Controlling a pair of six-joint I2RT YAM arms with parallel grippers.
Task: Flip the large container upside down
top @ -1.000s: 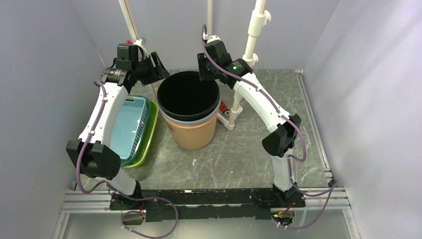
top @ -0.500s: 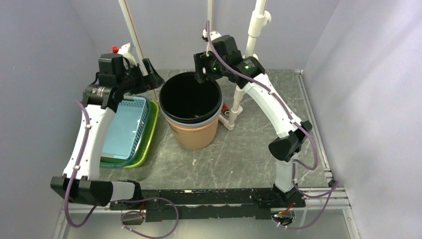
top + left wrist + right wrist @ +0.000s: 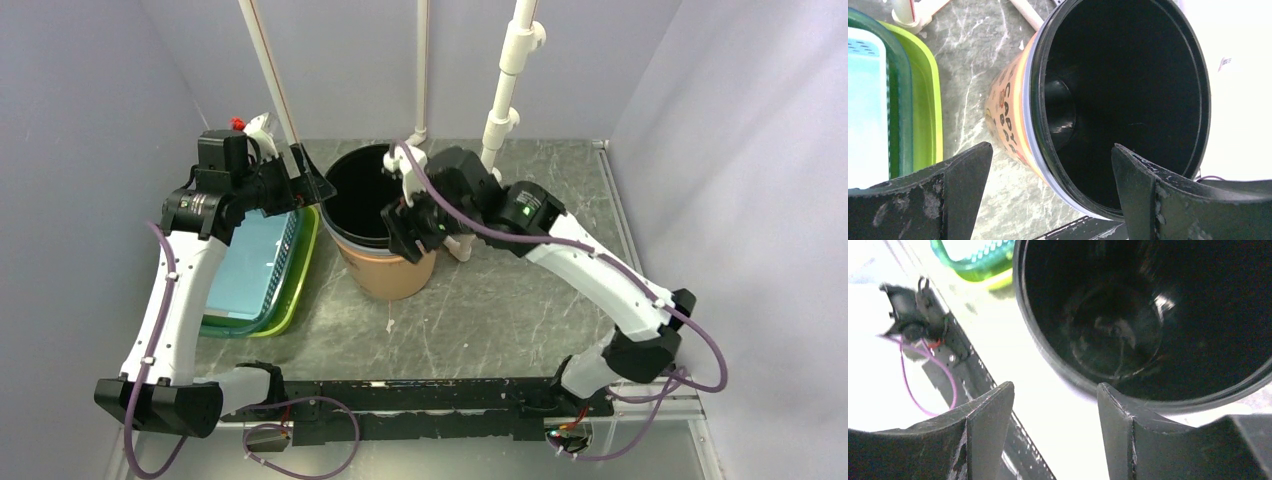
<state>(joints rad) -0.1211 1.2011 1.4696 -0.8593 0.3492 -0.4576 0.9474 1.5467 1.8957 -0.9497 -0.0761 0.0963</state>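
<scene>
The right gripper (image 3: 405, 235) has swung from the bucket's far rim down to its near right rim, fingers spread and holding nothing. The left gripper (image 3: 312, 180), also released, sits at the left rim. The bucket (image 3: 390, 275) stands upright, mouth up, centre frame, beside the baskets (image 3: 255, 255) at left.

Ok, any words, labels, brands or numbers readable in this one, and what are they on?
"CAPY": dark letters on the orange side wall of the large container, seen in the left wrist view; the word may run on out of sight.
Second row beside it: begins with something like "B", too partial to read.
Nothing readable on the baskets, nor anywhere in the top or right wrist views.
</scene>
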